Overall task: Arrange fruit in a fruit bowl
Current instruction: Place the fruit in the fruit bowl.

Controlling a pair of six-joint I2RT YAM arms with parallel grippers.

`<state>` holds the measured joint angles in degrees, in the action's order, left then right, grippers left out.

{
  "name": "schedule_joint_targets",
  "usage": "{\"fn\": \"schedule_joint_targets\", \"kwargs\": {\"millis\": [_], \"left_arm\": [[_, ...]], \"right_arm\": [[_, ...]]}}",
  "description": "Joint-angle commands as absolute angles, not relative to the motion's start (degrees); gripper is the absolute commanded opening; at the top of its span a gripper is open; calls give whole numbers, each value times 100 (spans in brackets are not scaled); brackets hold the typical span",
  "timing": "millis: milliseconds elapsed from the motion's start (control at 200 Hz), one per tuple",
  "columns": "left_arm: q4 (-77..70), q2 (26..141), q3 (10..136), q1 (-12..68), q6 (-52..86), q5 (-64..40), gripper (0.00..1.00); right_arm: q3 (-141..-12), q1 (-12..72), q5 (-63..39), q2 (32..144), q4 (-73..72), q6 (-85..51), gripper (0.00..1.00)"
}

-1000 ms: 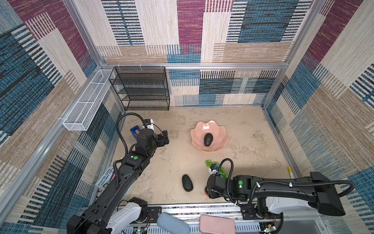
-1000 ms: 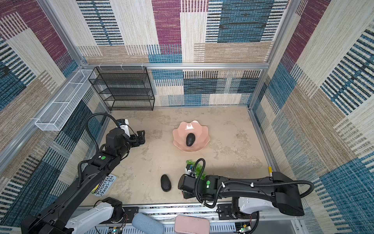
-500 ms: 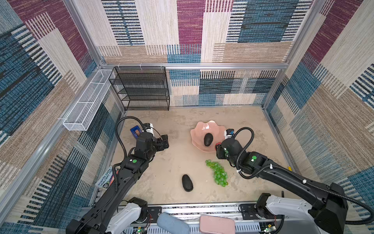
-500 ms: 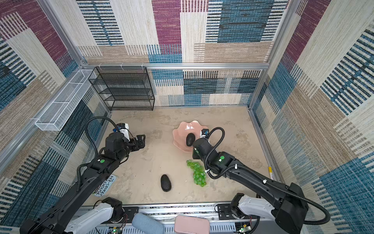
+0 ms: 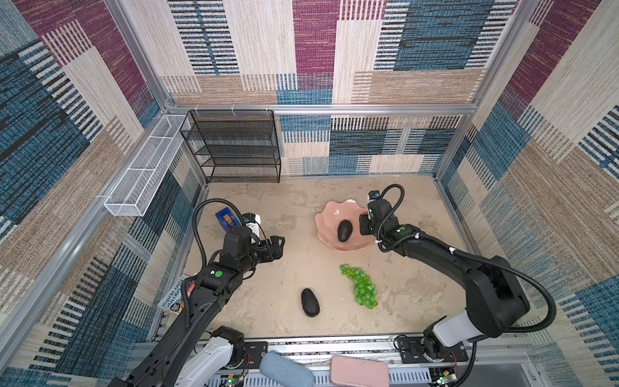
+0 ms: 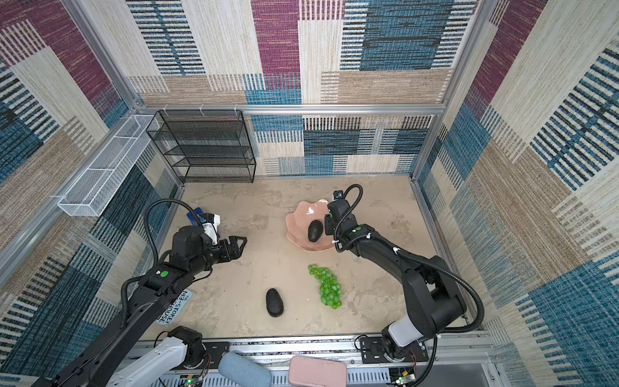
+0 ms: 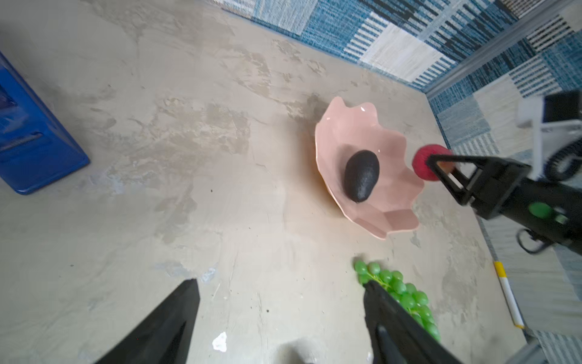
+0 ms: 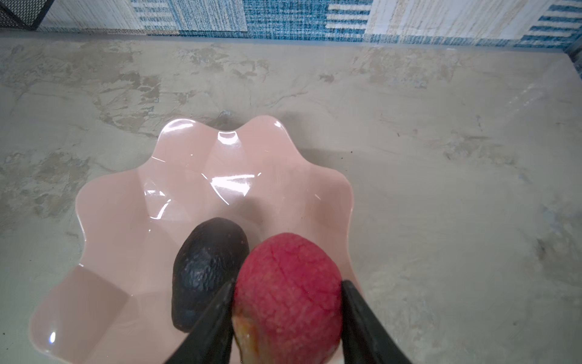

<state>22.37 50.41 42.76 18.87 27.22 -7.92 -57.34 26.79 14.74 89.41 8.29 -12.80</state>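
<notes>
Right gripper (image 5: pixel 362 230) blocks the apple (image 8: pixel 288 293) in both top views; lower left, the left arm (image 5: pixel 214 291) half covers the book (image 5: pixel 172 298).

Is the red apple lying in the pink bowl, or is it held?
Held. The right claw is shut on the apple, above the bowl's edge; only one avocado lies inside.

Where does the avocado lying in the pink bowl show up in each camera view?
Top view: avocado right of centre, inside the pink bowl.
Top view: avocado near picture centre, inside the bowl.
Left wrist: avocado right of centre.
Right wrist: avocado lower middle, beside the red apple.
Shared landmark: the bowl's wavy rim.
</notes>
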Motion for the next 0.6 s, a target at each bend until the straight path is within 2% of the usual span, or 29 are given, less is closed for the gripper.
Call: {"fn": "schedule_joint_targets", "kwargs": {"millis": [0,356,596], "left_arm": [[2573,4980,4224,1896,2740,-1156,85],[2683,4888,3870,1949,3045,-1720,83],[2680,4862,3674,2357,3264,-1649,83]], "right_arm": [[-5846,2580,1144,9194,316,-1125,48],[-5738,2405,696,9715,32,-1254,50],[-5670,2348,563,9927,-89,-1305,54]]}}
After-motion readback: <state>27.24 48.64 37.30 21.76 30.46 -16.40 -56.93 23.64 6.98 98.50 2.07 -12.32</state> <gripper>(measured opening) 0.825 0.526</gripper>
